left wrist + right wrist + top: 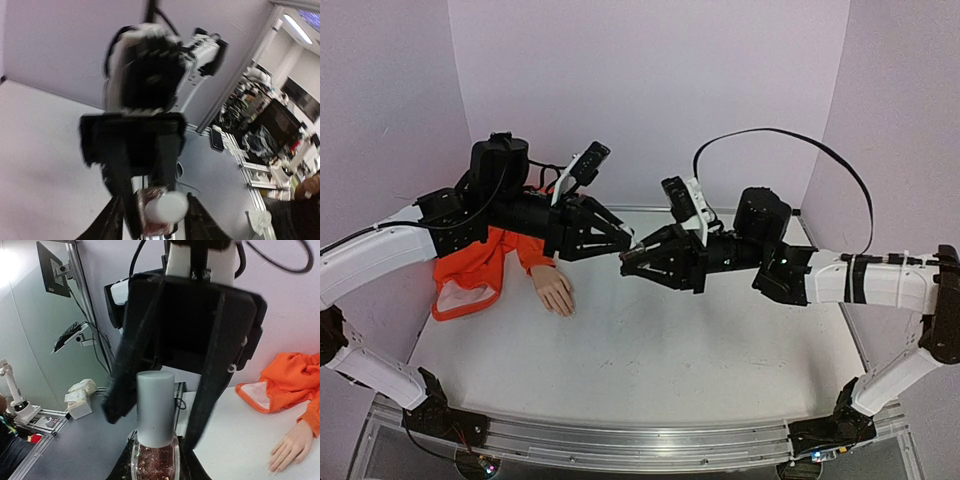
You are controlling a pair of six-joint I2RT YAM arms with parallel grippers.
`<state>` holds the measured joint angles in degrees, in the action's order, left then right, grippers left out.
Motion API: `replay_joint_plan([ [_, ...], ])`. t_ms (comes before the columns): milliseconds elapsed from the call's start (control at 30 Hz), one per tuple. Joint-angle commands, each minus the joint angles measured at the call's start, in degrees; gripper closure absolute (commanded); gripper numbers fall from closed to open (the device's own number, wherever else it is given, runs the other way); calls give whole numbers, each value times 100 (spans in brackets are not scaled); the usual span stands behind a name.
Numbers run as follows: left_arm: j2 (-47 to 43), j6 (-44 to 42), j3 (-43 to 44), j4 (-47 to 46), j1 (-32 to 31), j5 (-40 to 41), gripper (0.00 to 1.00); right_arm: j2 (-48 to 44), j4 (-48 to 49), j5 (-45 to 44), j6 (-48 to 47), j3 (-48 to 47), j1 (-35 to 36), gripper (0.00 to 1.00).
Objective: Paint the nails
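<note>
The two arms meet in mid-air over the middle of the table [650, 350]. The right gripper [625, 264] is clamped on a small glass bottle [155, 465], whose grey cap [155, 407] points toward the left gripper [628, 244]. The left gripper's fingers [207, 385] stand apart on either side of the cap, with a gap showing on one side. The model hand [555, 290] lies flat on the left part of the table, well apart from both grippers. Its nails [278, 464] are too small to make out, and an orange sleeve [480, 270] lies bunched behind it.
</note>
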<state>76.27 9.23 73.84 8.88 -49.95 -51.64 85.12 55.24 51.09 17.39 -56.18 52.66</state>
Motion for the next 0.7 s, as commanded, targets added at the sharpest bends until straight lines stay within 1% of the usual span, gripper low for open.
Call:
replay_joint_plan([
  [0,-414,347,-40,471,188,1368,44,-711,-311,-1458,-1125,-202,-125,100],
  [33,-494,468,-93,481,219,1699,36,-665,-692,-1993,-1303,-279,-125,100],
  [67,-579,619,-149,487,266,2082,31,-579,-944,-2503,-1384,-359,-125,100],
  [167,-898,1340,-285,718,308,3703,23,-204,-1487,-3660,-1567,-634,-96,100],
  [233,-1037,1855,-367,822,317,4391,21,38,-1508,-4296,-1456,-762,-42,100],
  [300,-1096,2017,-406,793,320,4539,20,245,-1450,-4947,-1331,-884,85,100],
  [433,-1008,2088,-362,772,326,4626,20,662,-1438,-6003,-1617,-1261,596,100],
  [567,-865,2278,-448,619,325,4596,21,975,-1445,-6421,-1692,-1568,969,100],
  [667,-721,2318,-437,530,319,4478,28,1116,-1441,-6580,-1661,-1720,1103,100],
])
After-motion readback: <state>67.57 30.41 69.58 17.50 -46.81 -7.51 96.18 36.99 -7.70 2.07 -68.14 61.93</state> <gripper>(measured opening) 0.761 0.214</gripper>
